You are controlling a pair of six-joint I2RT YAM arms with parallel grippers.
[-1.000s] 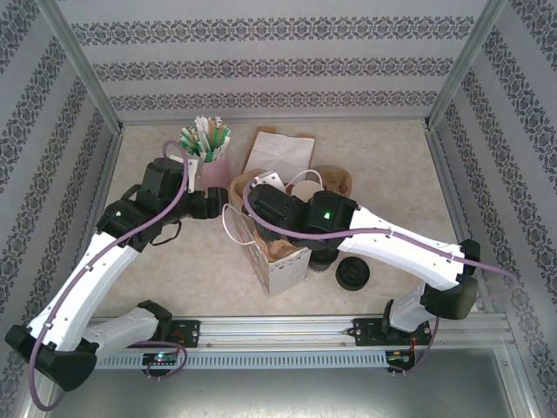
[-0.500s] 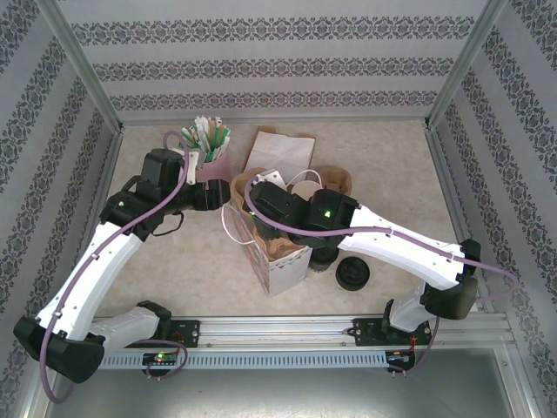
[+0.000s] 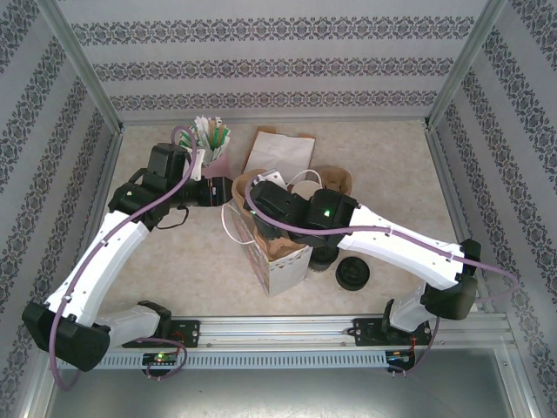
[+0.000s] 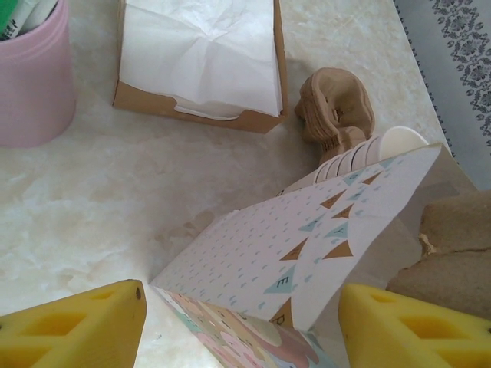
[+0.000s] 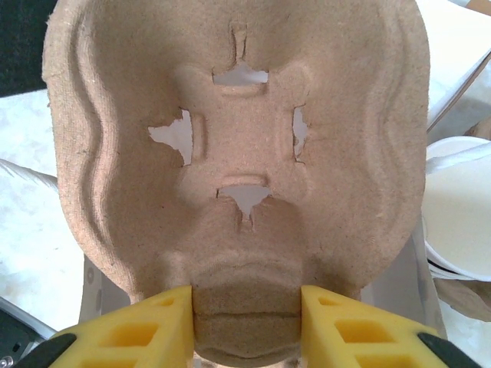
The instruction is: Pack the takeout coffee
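The left gripper (image 4: 242,326) has advanced to the paper bag (image 4: 307,245), fingers spread astride its rim, likely to steady it. The right gripper (image 5: 245,322) stays clenched on the pulp carrier (image 5: 238,153) above the bag. The takeout coffee (image 3: 324,256) apparently stands just right of the bag, unpacked.

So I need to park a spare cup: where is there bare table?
Bare tabletop lies at the right, between the pulp carriers, the black lids and the right wall. Another patch sits front-left, between the left arm and the paper bag. The middle, around the bag, napkin box and pink cup, is crowded.
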